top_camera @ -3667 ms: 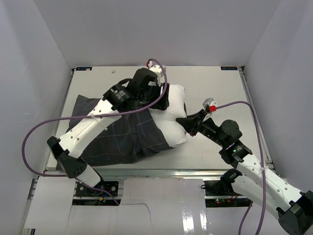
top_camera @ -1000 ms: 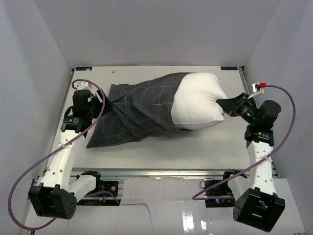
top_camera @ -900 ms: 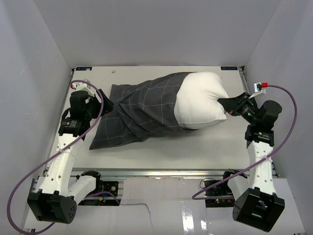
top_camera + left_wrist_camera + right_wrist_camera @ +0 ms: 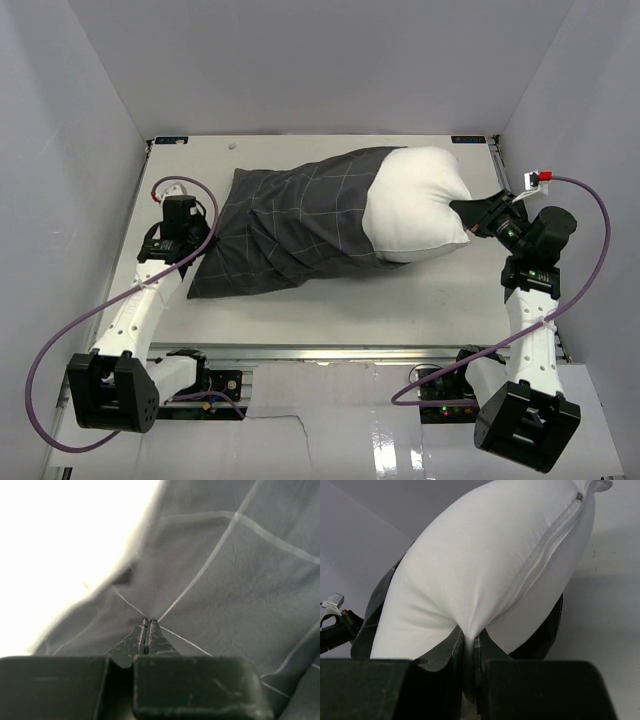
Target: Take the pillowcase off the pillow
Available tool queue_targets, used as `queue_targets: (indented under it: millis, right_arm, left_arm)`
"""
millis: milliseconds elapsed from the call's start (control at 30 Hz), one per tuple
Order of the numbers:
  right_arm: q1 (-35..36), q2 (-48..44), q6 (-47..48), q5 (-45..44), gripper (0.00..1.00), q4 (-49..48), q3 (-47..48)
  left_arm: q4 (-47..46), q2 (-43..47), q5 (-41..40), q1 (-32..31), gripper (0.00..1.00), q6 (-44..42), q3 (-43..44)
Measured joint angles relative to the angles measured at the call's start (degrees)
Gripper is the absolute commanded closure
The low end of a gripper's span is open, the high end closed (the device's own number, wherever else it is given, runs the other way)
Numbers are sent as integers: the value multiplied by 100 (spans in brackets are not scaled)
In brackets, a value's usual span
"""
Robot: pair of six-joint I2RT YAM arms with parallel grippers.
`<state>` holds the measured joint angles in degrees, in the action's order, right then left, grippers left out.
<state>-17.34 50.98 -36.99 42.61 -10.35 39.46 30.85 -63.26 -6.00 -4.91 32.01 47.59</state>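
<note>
Pillowcase (image 4: pixel 290 225) pinched in left end effector (image 4: pixel 146 622), pillow (image 4: pixel 415 205) half bared

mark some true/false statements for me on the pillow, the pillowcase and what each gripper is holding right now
1. The right gripper is shut on a pinch of the pillow. True.
2. The pillowcase is completely off the pillow. False: it covers the pillow's left part, and only the white right end sticks out.
3. The left gripper is shut on the pillowcase's dark checked cloth. True.
4. Both grippers hold the same end of the bundle. False: the left gripper holds the pillowcase at its far left end, and the right gripper holds the bare right end of the pillow.
5. The pillow hangs in the air, clear of the table. False: it lies on the table.
</note>
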Motion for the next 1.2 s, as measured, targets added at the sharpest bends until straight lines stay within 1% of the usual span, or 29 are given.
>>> queue_targets:
  millis: [133, 300, 433, 600, 700, 767, 800, 833, 867, 900, 967, 1000, 1100, 1200]
  right_arm:
    - [-90, 70, -20, -2, 92, 83, 0]
    - [-201, 321, 4, -20, 92, 229, 7]
    - [-372, 378, -9, 22, 92, 431, 9]
    - [-627, 330, 28, -177, 92, 439, 111]
    - [-719, 271, 57, -216, 92, 435, 179]
    - [-752, 240, 83, -214, 92, 433, 190]
    - [-758, 236, 101, -203, 92, 433, 190]
    - [-763, 236, 114, -192, 92, 433, 190]
    - [-767, 236, 118, -190, 92, 433, 190]
    - [-769, 236, 122, -188, 92, 433, 190]
    - [-772, 236, 120, -162, 92, 422, 190]
    - [-774, 232, 116, -149, 92, 413, 190]
    - [-774, 177, 103, -98, 92, 330, 149]
    - [-778, 59, 90, -44, 92, 227, 50]
  left_arm:
    - [-79, -20, -859, 184, 100, -39, 592]
    - [-131, -24, -1537, 483, 100, -33, 1346]
    - [-197, -22, -2055, 723, 100, -15, 1438]
    - [-227, -72, -2761, 1539, 100, 46, 1515]
    - [-146, -229, -2771, 1849, 100, 205, 1773]
    - [-90, -341, -2601, 2033, 100, 308, 1967]
    - [-107, -363, -2446, 2109, 100, 313, 2013]
    - [-160, -358, -2063, 2188, 99, 264, 2020]
    - [-195, -348, -1622, 2236, 77, 225, 2011]
    - [-260, -332, -1075, 2243, 63, 173, 1963]
    - [-570, -177, 17, 2229, 38, 131, 1569]
    - [-713, -37, 553, 2210, 30, 162, 1239]
    - [-723, 487, 1628, 2131, 27, 254, 310]
    - [-553, 1104, 2243, 1967, 23, 256, -195]
